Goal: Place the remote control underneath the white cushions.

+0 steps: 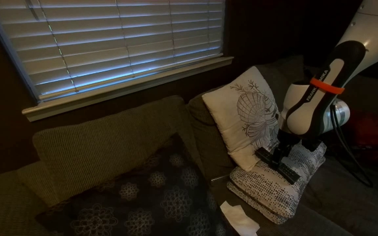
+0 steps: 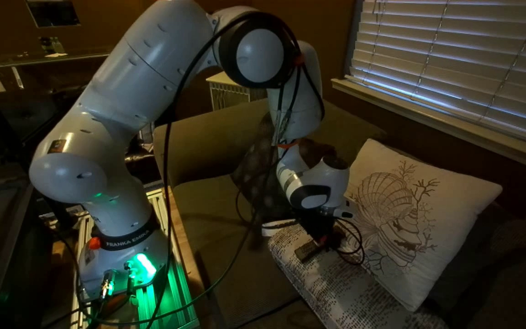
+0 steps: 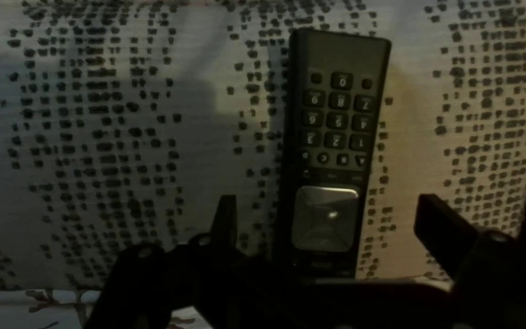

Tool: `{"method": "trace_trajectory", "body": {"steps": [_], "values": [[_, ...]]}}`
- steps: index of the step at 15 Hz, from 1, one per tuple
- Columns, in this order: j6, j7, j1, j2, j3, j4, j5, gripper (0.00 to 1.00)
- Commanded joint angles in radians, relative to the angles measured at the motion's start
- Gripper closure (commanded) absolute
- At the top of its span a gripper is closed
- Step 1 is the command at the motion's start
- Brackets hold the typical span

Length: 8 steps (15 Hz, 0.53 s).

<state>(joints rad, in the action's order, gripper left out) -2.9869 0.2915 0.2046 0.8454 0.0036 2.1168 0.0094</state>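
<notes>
The slim black plastic remote control with number keys [image 3: 336, 119] lies flat, keys up, on the soft whitish square cushion with dark speckles [image 1: 264, 185], right under the black two-fingered pincer [image 3: 328, 197]. The pincer stands spread wide and has hold of nothing: speckled cloth shows between the remote and each of the fingers [image 3: 226, 219]; whether the tips reach the cloth I cannot tell. It seems turned crosswise because the remote's narrow side would fit that gap and its length would not, and it straddles roughly the middle, which should make for a level lift. With the remote on top of a cushion, not beneath, I take this for the pick-up.

Close beside the pincer, toward the white-slatted window [image 1: 126, 49], leans the square white cloth cushion with a brownish shell print [image 1: 221, 101], propped on the back of the brown ribbed-cloth sofa [image 1: 110, 141], its lower edge down on the speckled one. It leaves the pincer little room on that side, and the thin black cable loops [image 2: 361, 243] hanging by the pincer could catch on it.

Farther from the pincer, a crumpled white sheet, paper or cloth, [image 1: 240, 218] lies past the speckled cushion's edge, and the large dark cushion with pale flower rings [image 1: 149, 196] sits well apart; both look out of the way.
</notes>
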Motion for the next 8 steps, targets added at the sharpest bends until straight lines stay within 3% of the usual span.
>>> {"method": "trace_trajectory", "body": {"steps": [1,2,3,7,8], "values": [[0.014,-0.029,0.009,0.047,0.013,-0.059,-0.028,0.00],[0.013,-0.029,0.009,0.054,0.015,-0.067,-0.029,0.00],[0.014,-0.029,0.008,0.061,0.016,-0.077,-0.029,0.22],[0.025,-0.028,0.007,0.088,0.020,-0.113,-0.030,0.48],[0.019,-0.022,0.018,0.095,0.031,-0.120,-0.029,0.33]]}}
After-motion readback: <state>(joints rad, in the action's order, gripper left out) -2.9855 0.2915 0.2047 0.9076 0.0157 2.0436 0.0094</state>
